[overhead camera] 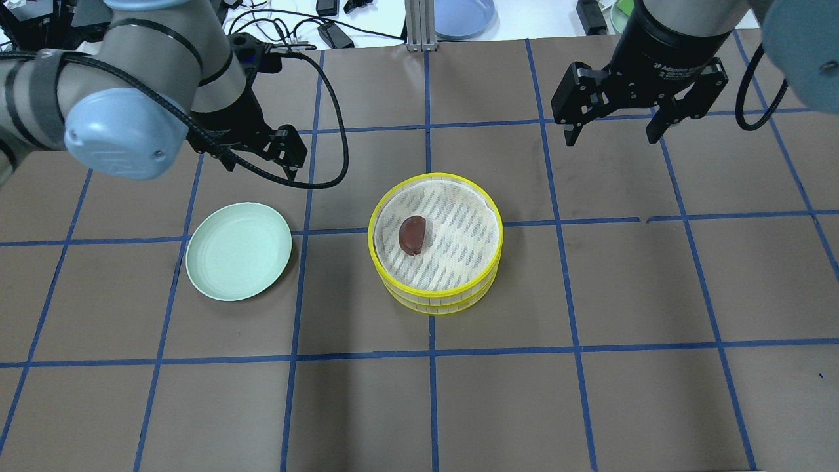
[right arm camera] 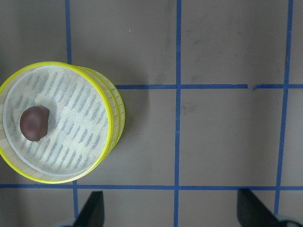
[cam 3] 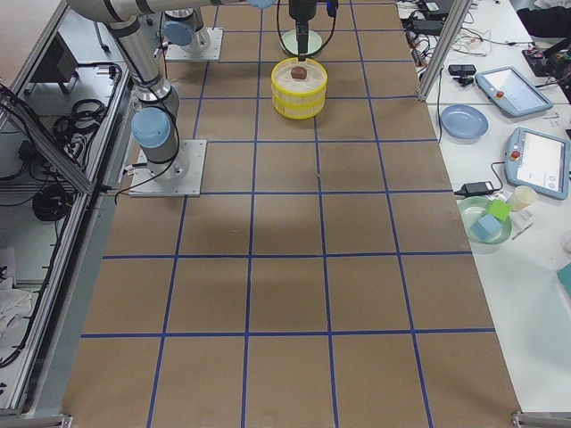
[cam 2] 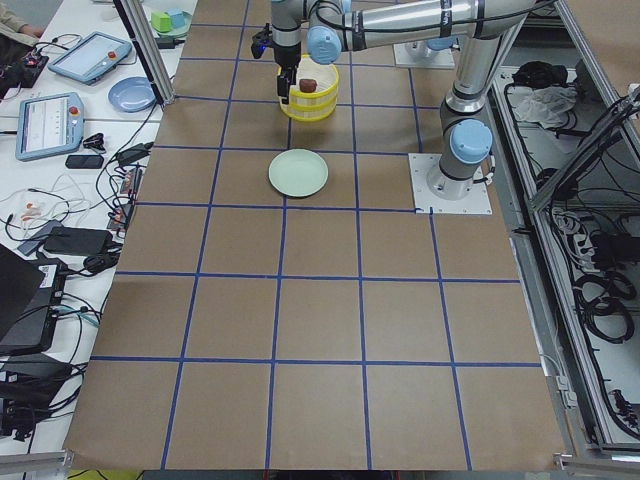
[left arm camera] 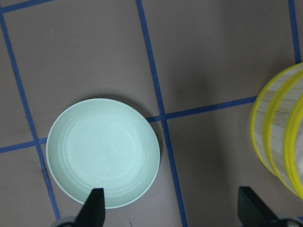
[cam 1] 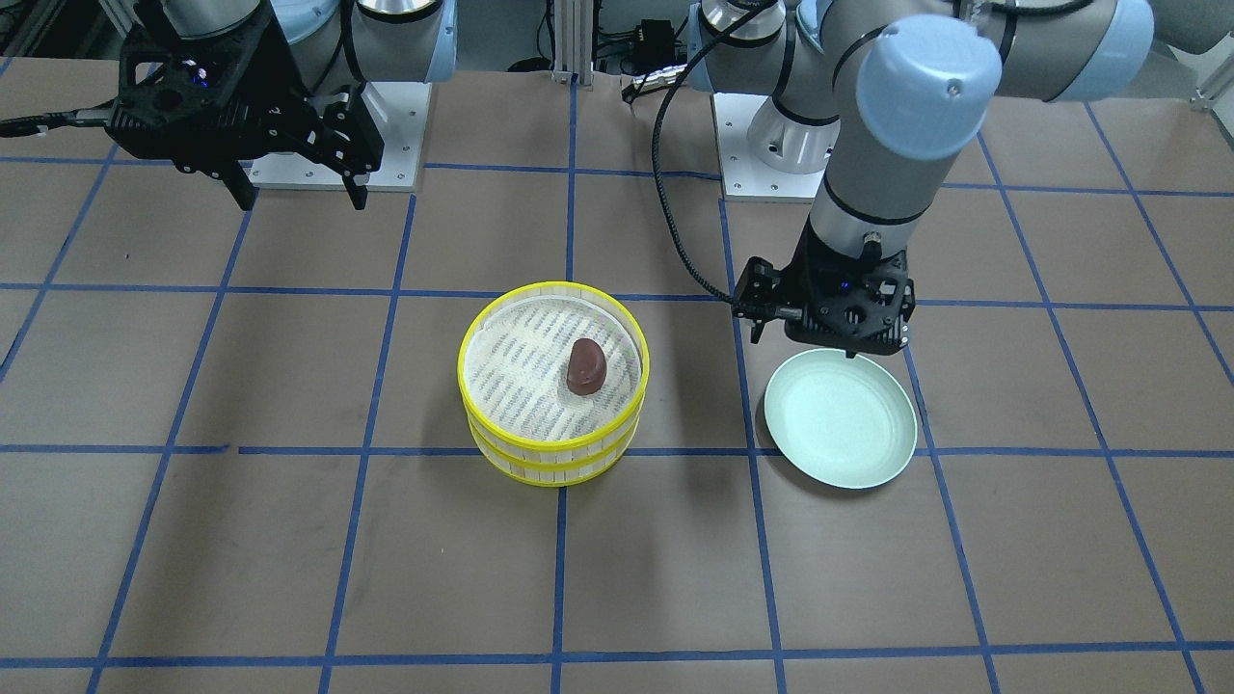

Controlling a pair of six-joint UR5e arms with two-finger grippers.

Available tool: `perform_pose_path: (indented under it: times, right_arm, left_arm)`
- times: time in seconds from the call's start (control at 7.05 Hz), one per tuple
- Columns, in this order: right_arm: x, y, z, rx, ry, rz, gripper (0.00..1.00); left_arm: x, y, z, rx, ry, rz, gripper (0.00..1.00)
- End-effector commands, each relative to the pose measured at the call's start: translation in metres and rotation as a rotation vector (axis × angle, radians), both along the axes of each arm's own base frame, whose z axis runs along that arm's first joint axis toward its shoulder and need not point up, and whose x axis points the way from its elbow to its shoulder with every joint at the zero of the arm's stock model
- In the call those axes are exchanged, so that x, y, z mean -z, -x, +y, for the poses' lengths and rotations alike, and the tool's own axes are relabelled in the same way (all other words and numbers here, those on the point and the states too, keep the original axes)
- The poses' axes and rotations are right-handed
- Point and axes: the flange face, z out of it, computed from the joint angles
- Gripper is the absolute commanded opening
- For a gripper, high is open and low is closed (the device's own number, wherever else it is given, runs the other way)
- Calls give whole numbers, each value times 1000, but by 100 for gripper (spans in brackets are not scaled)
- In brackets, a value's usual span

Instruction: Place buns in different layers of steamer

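The two steamer layers are stacked at the table's middle, the upper layer on the lower layer. The dark reddish-brown bun lies on the upper layer's white striped liner; it also shows in the front view and the right wrist view. The cream-white bun is hidden. My left gripper is open and empty, hovering just beyond the empty pale green plate, which shows at the lower left of the left wrist view. My right gripper is open and empty, raised to the far right of the steamer.
Brown table paper carries a blue tape grid. The arms' white base plates sit at the robot's edge. A side bench holds a blue plate, tablets and cables. The left arm's black cable loops near the steamer.
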Motion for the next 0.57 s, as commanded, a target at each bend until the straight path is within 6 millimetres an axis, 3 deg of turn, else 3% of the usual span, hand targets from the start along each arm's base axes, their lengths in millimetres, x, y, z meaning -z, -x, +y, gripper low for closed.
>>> perform_pose_path:
  times: [0.0,0.43]
  right_arm:
    - [0,0,0,0,0,0,100]
    - [0,0,0,0,0,-3,100]
  left_arm:
    - [-44,-13,23,-16,14,-22,100]
    - [-58,-12,31,-22,42,-9,100]
